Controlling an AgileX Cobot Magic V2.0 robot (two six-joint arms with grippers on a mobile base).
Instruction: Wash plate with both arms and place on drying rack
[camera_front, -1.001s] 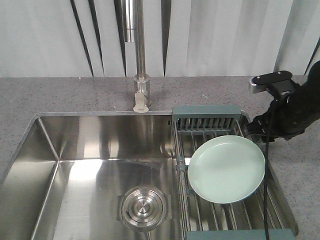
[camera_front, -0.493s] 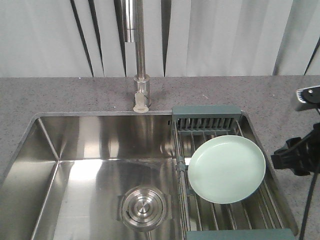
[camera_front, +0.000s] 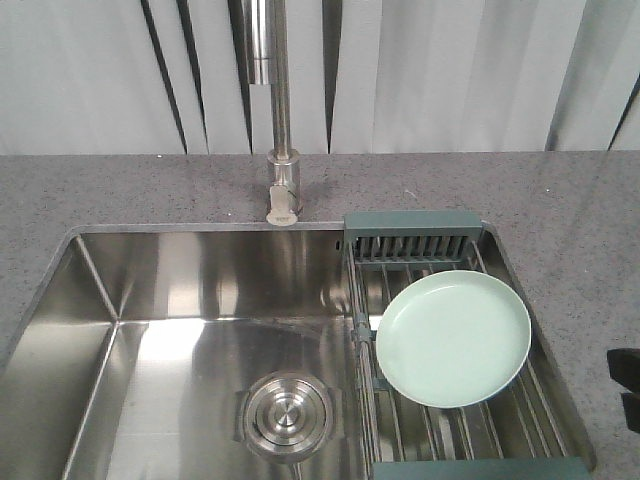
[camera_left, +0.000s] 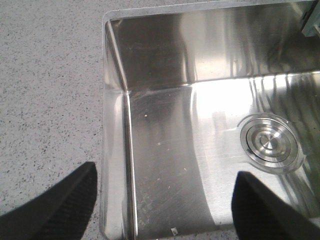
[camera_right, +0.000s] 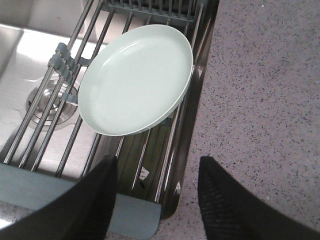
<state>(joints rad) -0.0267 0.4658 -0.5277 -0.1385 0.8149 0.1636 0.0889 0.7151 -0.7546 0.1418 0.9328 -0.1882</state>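
Right tool (camera_right: 155, 200) spread, empty, above the drying rack (camera_right: 130, 220) edge, near plate (camera_right: 135, 80).

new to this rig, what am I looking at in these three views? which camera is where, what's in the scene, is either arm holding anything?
It is a two-armed robot at a kitchen sink. The front view looks down from outside at the steel sink, the tap and the grey counter. The other two cameras sit on the wrists and look down past each gripper's black fingers.

The left gripper hovers over the sink's left corner, with the round drain beyond it. It is open and holds nothing.

The right gripper is open too, above the near end of the drying rack. The pale green plate lies on the rack's rods, untouched by either gripper. In the front view only a black scrap of the right arm shows at the edge.
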